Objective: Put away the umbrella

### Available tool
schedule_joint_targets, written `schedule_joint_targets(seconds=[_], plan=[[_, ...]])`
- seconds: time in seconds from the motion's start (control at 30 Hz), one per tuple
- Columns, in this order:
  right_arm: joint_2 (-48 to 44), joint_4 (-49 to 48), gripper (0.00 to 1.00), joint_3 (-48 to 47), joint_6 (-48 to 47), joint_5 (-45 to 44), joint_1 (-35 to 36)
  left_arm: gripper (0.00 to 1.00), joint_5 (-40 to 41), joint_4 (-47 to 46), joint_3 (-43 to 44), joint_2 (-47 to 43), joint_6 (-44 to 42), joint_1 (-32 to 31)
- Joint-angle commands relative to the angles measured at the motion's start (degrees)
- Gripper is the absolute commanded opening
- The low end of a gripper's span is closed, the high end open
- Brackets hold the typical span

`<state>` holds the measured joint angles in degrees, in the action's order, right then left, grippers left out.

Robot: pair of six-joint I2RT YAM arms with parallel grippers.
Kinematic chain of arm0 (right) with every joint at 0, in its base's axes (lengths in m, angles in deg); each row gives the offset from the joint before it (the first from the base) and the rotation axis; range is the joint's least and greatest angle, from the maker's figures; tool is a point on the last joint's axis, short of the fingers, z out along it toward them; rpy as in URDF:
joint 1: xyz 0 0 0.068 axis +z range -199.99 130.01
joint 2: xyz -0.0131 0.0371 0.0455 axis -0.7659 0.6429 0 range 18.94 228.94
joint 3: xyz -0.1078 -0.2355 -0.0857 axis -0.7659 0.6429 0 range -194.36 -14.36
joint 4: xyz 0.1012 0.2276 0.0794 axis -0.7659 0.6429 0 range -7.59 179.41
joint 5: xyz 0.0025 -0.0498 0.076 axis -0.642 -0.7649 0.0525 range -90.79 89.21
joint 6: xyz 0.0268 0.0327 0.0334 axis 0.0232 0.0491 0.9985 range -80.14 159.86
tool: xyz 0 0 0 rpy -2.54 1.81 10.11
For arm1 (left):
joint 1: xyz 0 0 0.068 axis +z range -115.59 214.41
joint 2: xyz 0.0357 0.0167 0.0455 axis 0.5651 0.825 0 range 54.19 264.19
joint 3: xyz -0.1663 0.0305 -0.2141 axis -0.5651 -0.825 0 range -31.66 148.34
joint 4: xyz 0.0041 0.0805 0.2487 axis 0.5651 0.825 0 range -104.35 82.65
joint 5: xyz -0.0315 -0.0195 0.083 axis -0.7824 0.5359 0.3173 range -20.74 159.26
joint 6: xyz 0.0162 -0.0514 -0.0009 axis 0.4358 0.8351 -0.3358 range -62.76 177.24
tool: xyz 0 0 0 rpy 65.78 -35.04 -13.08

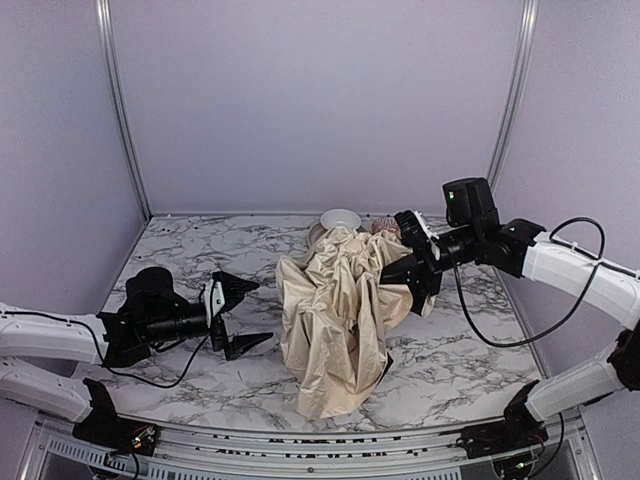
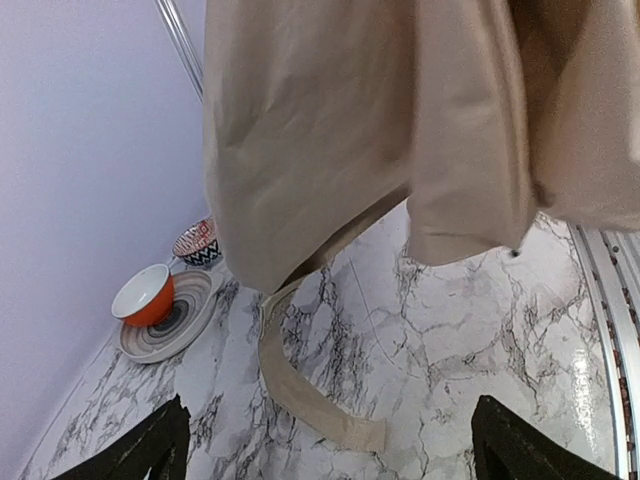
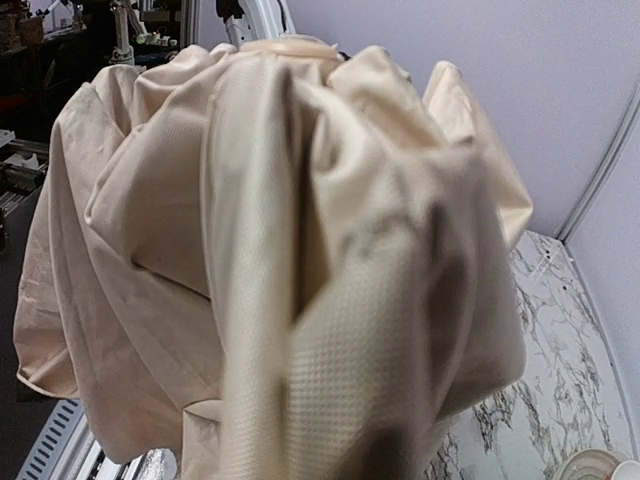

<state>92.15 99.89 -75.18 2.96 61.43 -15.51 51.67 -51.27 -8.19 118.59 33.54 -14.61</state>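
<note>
The umbrella [image 1: 335, 310] is a loose heap of wrinkled cream-beige fabric in the middle of the marble table, raised at its upper right and trailing down to the near side. Its shaft is hidden, but the round end of its handle shows at the top. My right gripper [image 1: 412, 268] is buried in the fabric at the umbrella's upper right and looks shut on it. In the right wrist view the fabric [image 3: 300, 250] fills the frame and hides the fingers. My left gripper [image 1: 243, 314] is open and empty just left of the umbrella. In the left wrist view the canopy [image 2: 350, 130] hangs ahead, and its strap [image 2: 300, 390] hangs in the air before the open gripper [image 2: 330, 450].
A red-and-white bowl [image 2: 145, 295] sits on a grey plate [image 2: 175, 325] at the back, with a patterned bowl [image 2: 198, 243] behind it. In the top view the bowl [image 1: 340, 218] and the patterned bowl [image 1: 385, 227] stand behind the umbrella. A metal rail [image 2: 610, 300] runs along the table's near edge.
</note>
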Motion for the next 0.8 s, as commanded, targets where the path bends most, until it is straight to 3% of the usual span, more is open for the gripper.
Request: schedule_joint_targets(seconds=[0.0, 0.27, 0.43, 0.63, 0.77], plan=[[1.92, 17.88, 0.00, -8.25, -13.85, 6.17, 0.02, 0.99, -1.02, 0.15, 2.78, 5.98, -1.19, 0.26], [2.23, 22.89, 0.00, -11.89, -16.70, 7.72, 0.15, 0.98, -9.08, -5.66, 7.89, 16.22, 2.08, 0.19], [1.06, 22.47, 0.00, -12.76, -16.19, 9.15, 0.21, 0.82, -10.31, -11.47, 7.75, 21.37, 5.41, -0.38], [-0.66, 20.00, 0.00, -11.54, -14.17, 9.09, 0.11, 0.76, -14.47, -18.66, 10.11, 28.44, 11.61, -0.34], [-1.65, 17.06, 0.00, -10.49, -11.57, 8.18, 0.15, 0.71, -16.63, -28.72, 9.85, 32.43, 17.72, -0.42]])
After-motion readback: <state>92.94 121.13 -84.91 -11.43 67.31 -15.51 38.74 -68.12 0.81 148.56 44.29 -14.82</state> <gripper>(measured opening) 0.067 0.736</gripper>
